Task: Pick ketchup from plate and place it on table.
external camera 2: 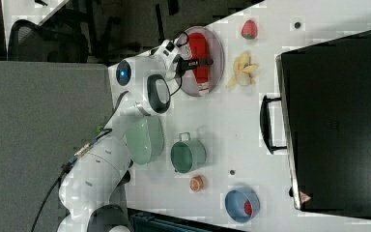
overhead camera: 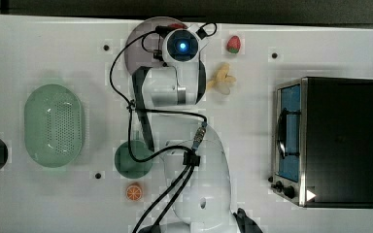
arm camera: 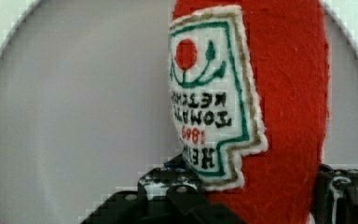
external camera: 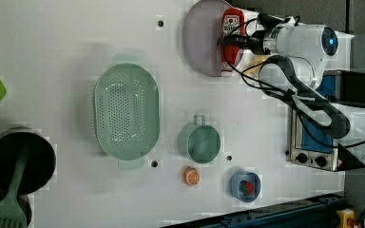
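Observation:
The ketchup, a red felt bottle with a white label, lies flat on the pale mauve plate. In the left view the ketchup rests along the plate's right edge, at the far side of the white table. My gripper straddles the bottle's body, and the dark fingers press against both of its sides. The left view shows my gripper reaching across the bottle's middle, and in the right view my gripper crosses the ketchup. In the top view my wrist covers most of the ketchup.
A green perforated basket, a green pot and an orange slice lie toward the top view's left and middle. A strawberry and a yellowish item sit near the plate. A toaster oven stands at the top view's right. A blue bowl sits near the table's front edge in the left view.

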`<state>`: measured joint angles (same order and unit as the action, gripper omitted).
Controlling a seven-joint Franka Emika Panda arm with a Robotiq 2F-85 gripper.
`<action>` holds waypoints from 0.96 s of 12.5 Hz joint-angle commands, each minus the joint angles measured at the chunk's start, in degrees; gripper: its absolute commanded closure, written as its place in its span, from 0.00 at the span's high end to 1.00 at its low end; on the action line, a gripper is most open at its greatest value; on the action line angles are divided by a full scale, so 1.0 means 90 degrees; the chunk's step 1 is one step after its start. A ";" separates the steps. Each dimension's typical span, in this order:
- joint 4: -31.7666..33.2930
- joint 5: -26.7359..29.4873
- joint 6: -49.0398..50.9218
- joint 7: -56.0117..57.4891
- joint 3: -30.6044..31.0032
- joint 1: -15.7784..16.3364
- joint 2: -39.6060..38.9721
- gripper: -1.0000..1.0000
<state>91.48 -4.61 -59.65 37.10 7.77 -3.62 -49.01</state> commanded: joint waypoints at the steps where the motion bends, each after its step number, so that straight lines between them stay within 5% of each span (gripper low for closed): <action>1: -0.0380 -0.0020 0.0157 -0.0053 0.0102 0.0015 0.0353 0.62; 12: -0.0329 0.0650 0.4517 -0.0387 -0.0049 -0.0483 0.2847 0.62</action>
<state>88.41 0.80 -20.93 35.67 7.33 -5.76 -24.52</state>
